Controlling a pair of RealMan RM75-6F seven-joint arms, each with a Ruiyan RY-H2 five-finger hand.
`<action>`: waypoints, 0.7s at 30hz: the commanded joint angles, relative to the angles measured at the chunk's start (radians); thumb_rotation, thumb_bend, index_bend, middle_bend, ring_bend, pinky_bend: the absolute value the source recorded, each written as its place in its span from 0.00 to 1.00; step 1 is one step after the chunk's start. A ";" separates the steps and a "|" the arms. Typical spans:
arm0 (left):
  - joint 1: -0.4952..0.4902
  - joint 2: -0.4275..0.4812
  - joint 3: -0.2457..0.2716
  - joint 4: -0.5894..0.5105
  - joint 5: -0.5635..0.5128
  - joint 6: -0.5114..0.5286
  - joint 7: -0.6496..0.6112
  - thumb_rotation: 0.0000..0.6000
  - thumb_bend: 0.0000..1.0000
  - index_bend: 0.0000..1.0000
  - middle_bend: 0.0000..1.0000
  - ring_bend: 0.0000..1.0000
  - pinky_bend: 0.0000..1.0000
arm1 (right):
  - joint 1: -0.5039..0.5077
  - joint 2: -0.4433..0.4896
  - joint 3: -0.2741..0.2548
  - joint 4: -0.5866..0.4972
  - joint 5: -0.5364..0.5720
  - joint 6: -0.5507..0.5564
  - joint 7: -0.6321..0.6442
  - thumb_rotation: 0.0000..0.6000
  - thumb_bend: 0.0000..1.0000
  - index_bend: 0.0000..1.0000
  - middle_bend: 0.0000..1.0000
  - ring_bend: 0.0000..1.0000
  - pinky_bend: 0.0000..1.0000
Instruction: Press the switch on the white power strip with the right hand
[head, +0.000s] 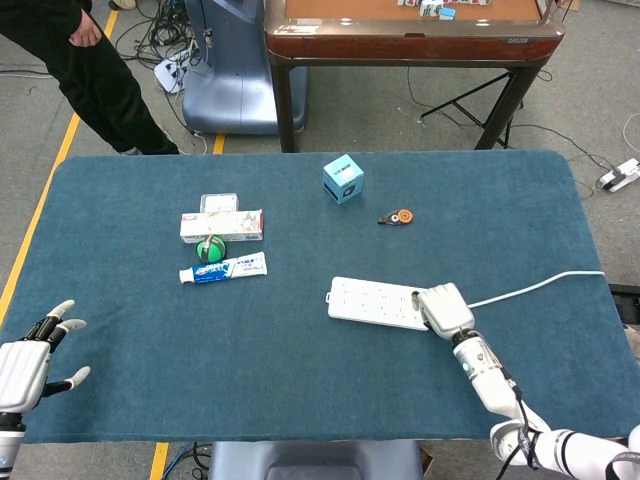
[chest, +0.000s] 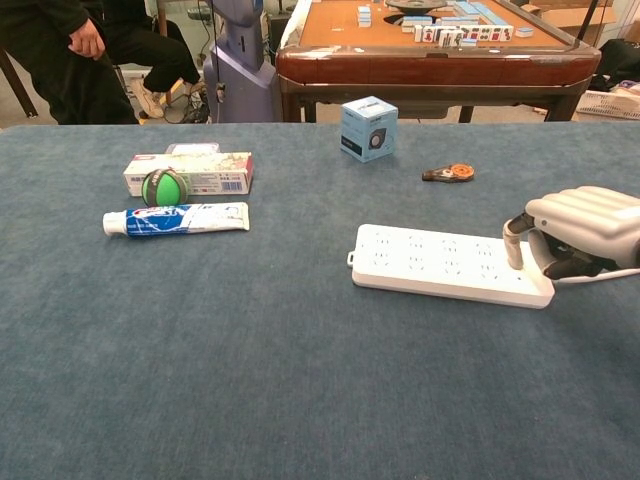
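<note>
The white power strip (head: 375, 301) (chest: 440, 263) lies flat on the blue table, its cord leaving from the right end. My right hand (head: 444, 309) (chest: 580, 229) hovers over that right end with its fingers curled in. One finger (chest: 512, 240) points down and touches the top of the strip near its right end. The switch itself is hidden under the hand. My left hand (head: 28, 364) hovers over the table's near left corner, fingers spread, holding nothing; the chest view does not show it.
A toothpaste tube (head: 224, 269), a green ball (head: 210, 248) and a long box (head: 221, 226) lie at the left. A light blue cube box (head: 343, 179) and a small orange-black object (head: 397, 217) sit farther back. The white cord (head: 540, 285) runs off the right edge.
</note>
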 joint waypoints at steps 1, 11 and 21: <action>0.000 -0.001 0.000 0.001 0.000 -0.001 0.001 1.00 0.17 0.38 0.14 0.25 0.55 | -0.008 0.022 -0.004 -0.030 -0.021 0.023 0.013 1.00 1.00 0.45 1.00 1.00 1.00; -0.003 -0.009 0.000 0.007 0.002 -0.004 0.009 1.00 0.17 0.37 0.14 0.25 0.55 | -0.106 0.212 -0.043 -0.257 -0.194 0.253 0.055 1.00 0.61 0.41 0.66 0.79 0.97; 0.000 -0.017 -0.004 0.012 0.011 0.015 0.014 1.00 0.17 0.34 0.15 0.25 0.55 | -0.301 0.377 -0.112 -0.352 -0.371 0.579 0.145 1.00 0.37 0.40 0.27 0.24 0.31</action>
